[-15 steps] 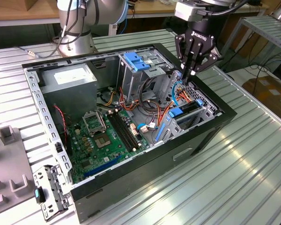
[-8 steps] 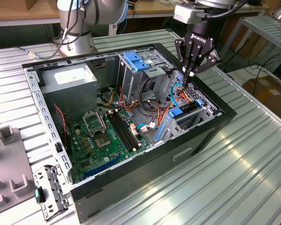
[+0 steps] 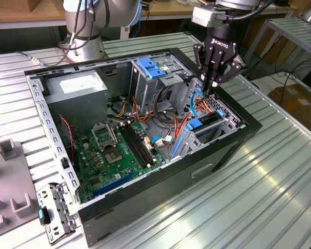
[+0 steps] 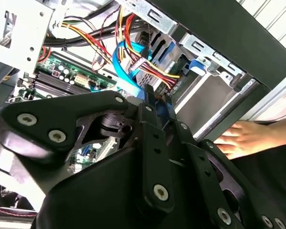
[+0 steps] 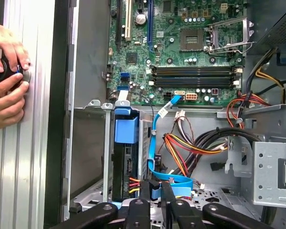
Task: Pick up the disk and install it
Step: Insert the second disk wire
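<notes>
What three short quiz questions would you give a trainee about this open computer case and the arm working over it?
1. True or false: the gripper hangs over the processor socket of the motherboard.
2. Where is the disk? A: on the table outside the case. B: in the drive cage inside the case. C: on top of the power supply.
3. Fill in: in the first wrist view, beside the case, two ____ of a person hold a small dark object over the table.

Key: 1 false, it hangs over the drive cage. 2 B. 3 hands.
</notes>
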`<state>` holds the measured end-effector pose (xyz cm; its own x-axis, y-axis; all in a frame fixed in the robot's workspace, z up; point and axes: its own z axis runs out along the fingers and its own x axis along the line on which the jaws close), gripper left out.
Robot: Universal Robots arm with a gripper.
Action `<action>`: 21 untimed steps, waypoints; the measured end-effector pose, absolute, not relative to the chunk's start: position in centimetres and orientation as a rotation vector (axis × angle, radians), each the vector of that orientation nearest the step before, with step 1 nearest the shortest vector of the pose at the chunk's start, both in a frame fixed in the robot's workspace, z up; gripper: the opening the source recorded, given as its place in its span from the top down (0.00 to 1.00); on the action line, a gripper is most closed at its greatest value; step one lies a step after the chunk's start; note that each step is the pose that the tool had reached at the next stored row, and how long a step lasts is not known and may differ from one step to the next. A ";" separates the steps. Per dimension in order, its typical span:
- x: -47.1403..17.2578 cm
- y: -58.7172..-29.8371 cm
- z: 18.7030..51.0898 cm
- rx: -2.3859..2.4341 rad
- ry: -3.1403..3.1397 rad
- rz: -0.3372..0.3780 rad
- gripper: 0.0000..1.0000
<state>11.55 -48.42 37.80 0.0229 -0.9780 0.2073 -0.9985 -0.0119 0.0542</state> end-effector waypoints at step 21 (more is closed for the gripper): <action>11.4 -48.8 37.1 2.143 -2.036 0.174 0.84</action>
<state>11.38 -48.82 37.07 0.0553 -0.9766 0.2080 -0.9977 -0.0459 0.0500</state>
